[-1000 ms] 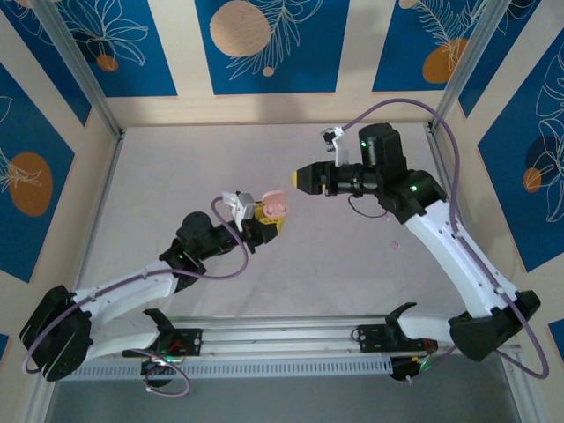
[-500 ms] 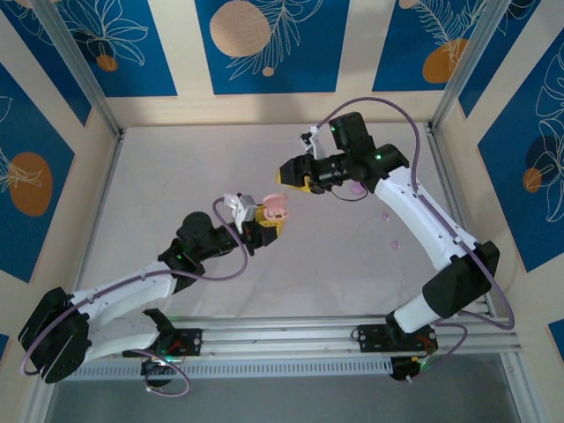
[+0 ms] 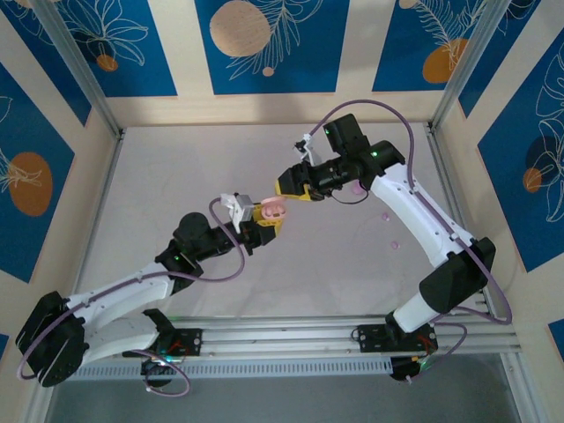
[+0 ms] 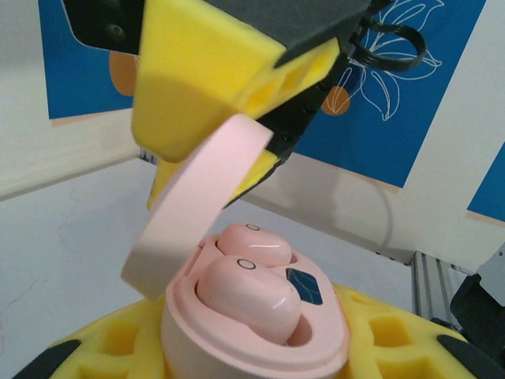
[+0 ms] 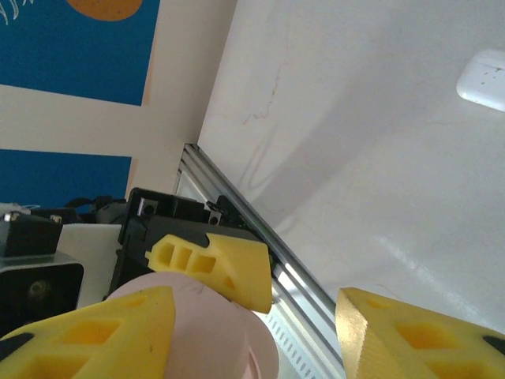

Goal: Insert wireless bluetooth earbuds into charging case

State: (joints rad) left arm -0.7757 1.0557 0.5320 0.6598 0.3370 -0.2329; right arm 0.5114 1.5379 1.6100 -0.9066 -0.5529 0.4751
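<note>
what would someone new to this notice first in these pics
A pink charging case, lid raised, is held mid-air over the table by the left gripper, two pink earbuds seated inside. The right gripper, jaws open, has a yellow finger at that lid.

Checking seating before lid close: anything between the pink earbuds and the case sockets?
Nothing visible. Both pink earbuds sit in the open pink charging case, held by the left gripper; the right gripper is at its raised lid.

A robot lab was suggested: a pale table point(image 3: 176, 176) was enclosed by blue leaf-printed panels point(image 3: 300, 53) and metal posts point(image 3: 81, 75), a rail point(image 3: 282, 339) fixed along its near edge.
</note>
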